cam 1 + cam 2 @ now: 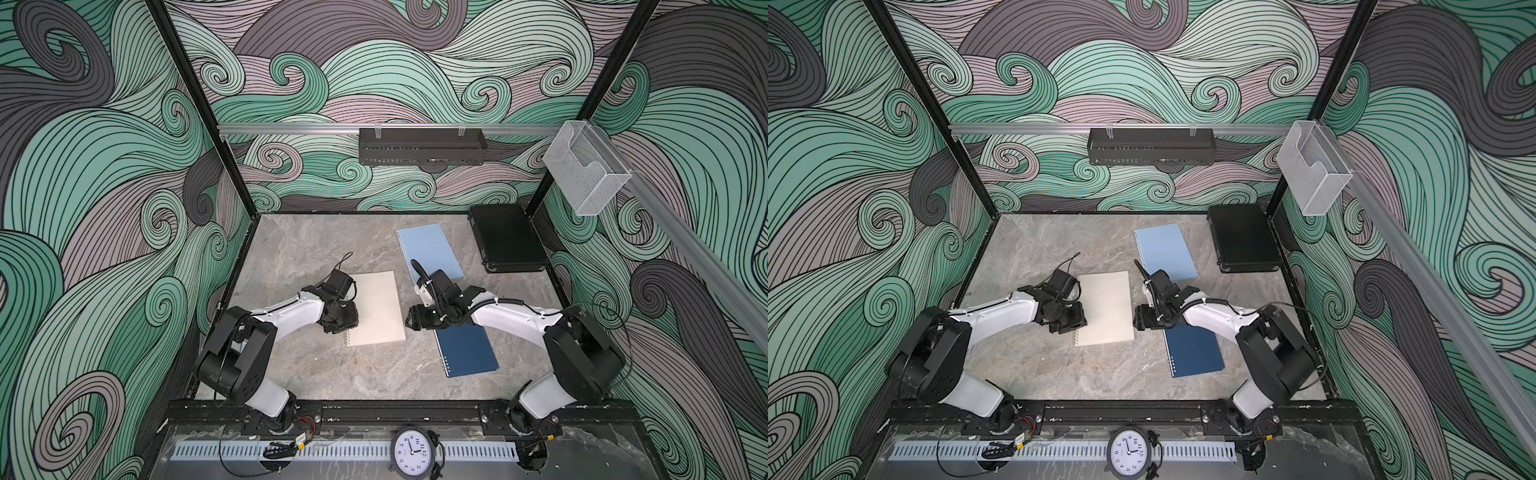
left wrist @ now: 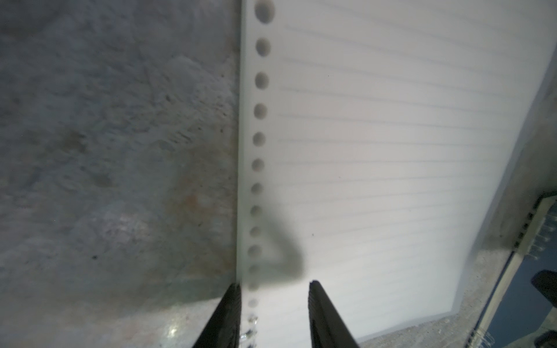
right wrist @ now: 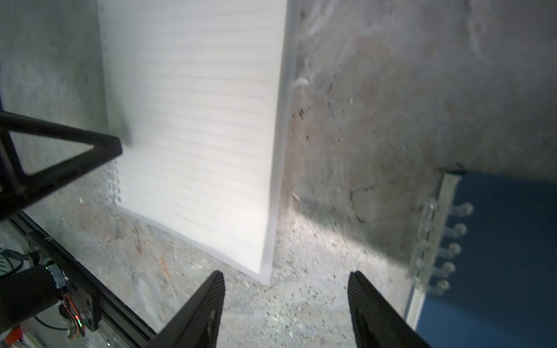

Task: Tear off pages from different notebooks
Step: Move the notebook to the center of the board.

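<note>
your cream notebook (image 1: pixel 376 309) lies flat at the middle of the bench (image 1: pixel 299 245), lined page up. the left pincer (image 2: pixel 275 283) stands spread astride its spiral edge, the row of punched holes inside the gap. the right pincer (image 3: pixel 287 272) hangs spread over bare bench just beside the opposite edge, the navy notebook (image 1: pixel 469 353) on its other side. the light blue notebook (image 1: pixel 432 249) lies nearer the far edge.

The left arm (image 1: pixel 291 311) and right arm (image 1: pixel 507 320) share smooth white shells between bulky black joint housings, thin black cables (image 1: pixel 505 301) looping around their wrists, and ribbed, tapering black pincer fingers (image 3: pixel 202 316).
</note>
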